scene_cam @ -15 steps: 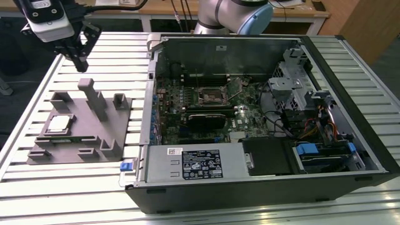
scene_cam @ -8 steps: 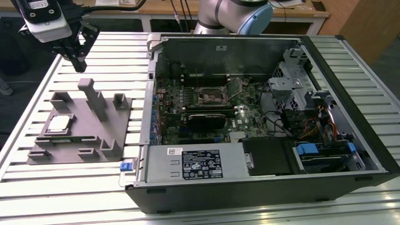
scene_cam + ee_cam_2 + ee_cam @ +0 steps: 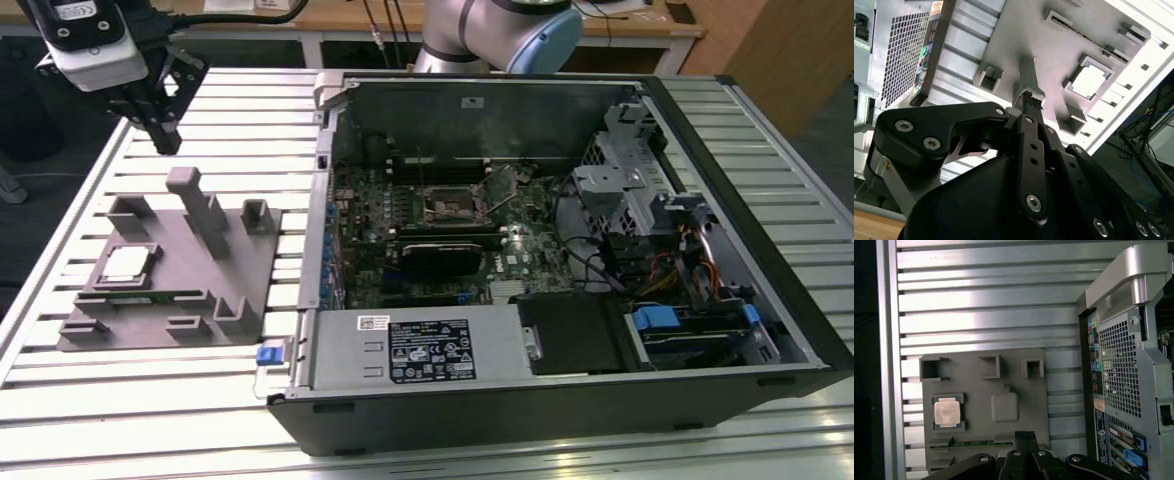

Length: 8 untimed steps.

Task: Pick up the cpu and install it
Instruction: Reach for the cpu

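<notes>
The cpu (image 3: 124, 264) is a small silvery square chip lying flat in a pocket of the grey plastic fixture (image 3: 187, 290) on the slatted table, at the exterior view's left. Both wrist views show the cpu (image 3: 1089, 81) (image 3: 947, 412) in its pocket from above. My gripper (image 3: 167, 143) hangs well above the table over the fixture, with its black fingers (image 3: 1030, 102) pressed together and nothing between them. The black square socket (image 3: 450, 205) sits in the middle of the motherboard inside the open computer case.
The open computer case (image 3: 801, 330) lies on its side at the exterior view's right, close beside the fixture. A tall post rises from the fixture near the cpu pocket. The case's rear panel (image 3: 1119, 370) stands beside the fixture.
</notes>
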Each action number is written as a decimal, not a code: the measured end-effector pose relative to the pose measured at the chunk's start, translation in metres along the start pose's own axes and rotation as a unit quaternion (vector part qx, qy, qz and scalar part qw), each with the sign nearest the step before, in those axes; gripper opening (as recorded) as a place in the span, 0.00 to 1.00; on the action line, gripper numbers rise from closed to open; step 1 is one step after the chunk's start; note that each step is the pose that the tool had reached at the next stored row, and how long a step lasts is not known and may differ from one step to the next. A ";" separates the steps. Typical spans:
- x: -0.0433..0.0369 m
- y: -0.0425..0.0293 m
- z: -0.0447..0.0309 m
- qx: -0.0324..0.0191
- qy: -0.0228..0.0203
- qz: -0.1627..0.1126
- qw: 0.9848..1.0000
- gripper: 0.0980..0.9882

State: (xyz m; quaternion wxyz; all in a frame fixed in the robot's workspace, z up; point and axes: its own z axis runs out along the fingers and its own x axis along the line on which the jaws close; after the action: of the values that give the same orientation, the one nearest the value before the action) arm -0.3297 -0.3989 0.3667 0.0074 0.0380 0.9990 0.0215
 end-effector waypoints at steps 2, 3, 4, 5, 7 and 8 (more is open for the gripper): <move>0.0009 -0.0001 0.0001 0.000 0.000 0.000 1.000 0.01; 0.0013 -0.0001 0.0002 0.000 0.000 0.000 1.000 0.01; 0.0016 -0.0002 0.0003 0.000 0.000 0.000 1.000 0.01; 0.0021 -0.0002 0.0004 0.000 0.000 0.000 1.000 0.01; 0.0029 -0.0003 0.0006 0.000 0.000 0.000 1.000 0.01; 0.0033 -0.0003 0.0006 0.000 0.000 0.000 1.000 0.01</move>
State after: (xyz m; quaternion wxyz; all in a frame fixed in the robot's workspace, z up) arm -0.3329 -0.3989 0.3661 0.0072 0.0380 0.9990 0.0215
